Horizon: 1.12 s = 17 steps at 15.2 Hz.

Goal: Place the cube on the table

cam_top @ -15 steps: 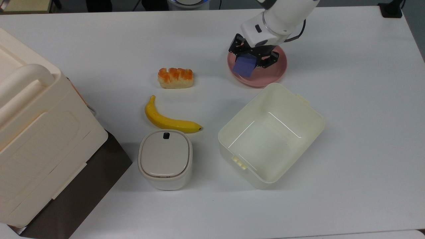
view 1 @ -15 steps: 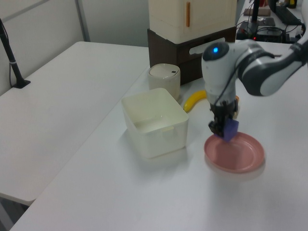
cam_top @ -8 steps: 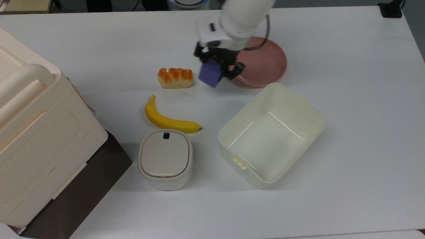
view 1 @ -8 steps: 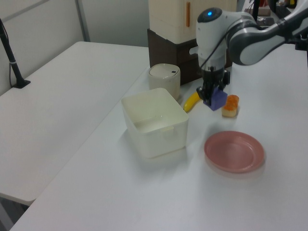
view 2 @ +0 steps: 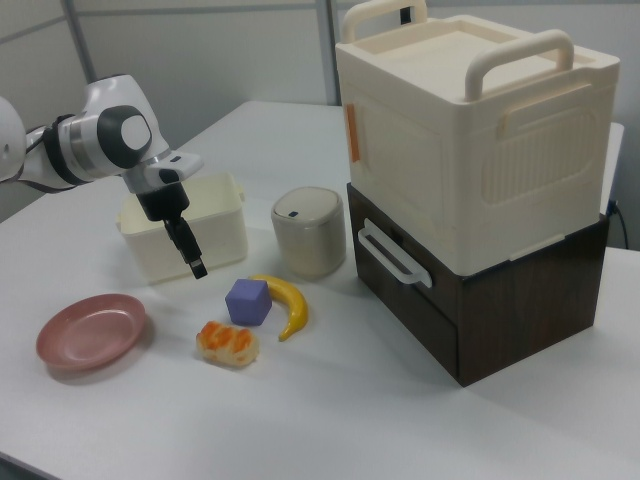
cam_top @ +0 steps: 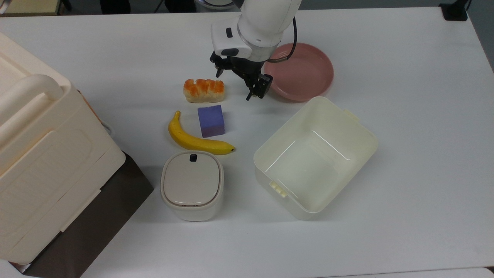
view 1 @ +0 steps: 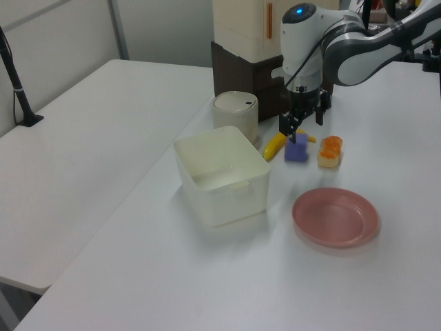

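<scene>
On table (cam_top: 405, 116) – cube (cam_top: 211, 121) btwn bread (cam_top: 203, 90) & banana (cam_top: 195, 139), gripper (cam_top: 239, 82) open above

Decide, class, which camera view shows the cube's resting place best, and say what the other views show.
The top view: the cube sits on the table between the bread piece and the banana. The right view shows it clear too, from a low angle. In the left view the gripper overlaps it.
</scene>
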Available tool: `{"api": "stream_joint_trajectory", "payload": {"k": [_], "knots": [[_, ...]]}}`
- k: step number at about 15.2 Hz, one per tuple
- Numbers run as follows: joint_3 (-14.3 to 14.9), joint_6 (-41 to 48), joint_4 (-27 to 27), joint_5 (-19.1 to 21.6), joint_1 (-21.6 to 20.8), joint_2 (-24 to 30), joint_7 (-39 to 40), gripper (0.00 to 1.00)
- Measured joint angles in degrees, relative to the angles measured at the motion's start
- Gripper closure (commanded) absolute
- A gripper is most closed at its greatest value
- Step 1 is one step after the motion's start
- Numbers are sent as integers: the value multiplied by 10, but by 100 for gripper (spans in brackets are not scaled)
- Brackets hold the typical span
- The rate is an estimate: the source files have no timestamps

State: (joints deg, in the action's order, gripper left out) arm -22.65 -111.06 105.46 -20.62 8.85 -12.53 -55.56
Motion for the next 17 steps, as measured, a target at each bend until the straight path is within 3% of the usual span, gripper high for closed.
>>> {"api": "stream_joint_trajectory", "payload": {"k": [4,8,10,11,13,17], "knots": [[5,0,-14,-1,19,23,19,0],[54,39,-53,36,39,67,136,0],[85,83,-75,68,39,85,223,0],[122,111,-93,100,38,103,309,0],[162,150,-116,132,37,118,399,0],[248,224,-176,165,37,128,552,0]]}}
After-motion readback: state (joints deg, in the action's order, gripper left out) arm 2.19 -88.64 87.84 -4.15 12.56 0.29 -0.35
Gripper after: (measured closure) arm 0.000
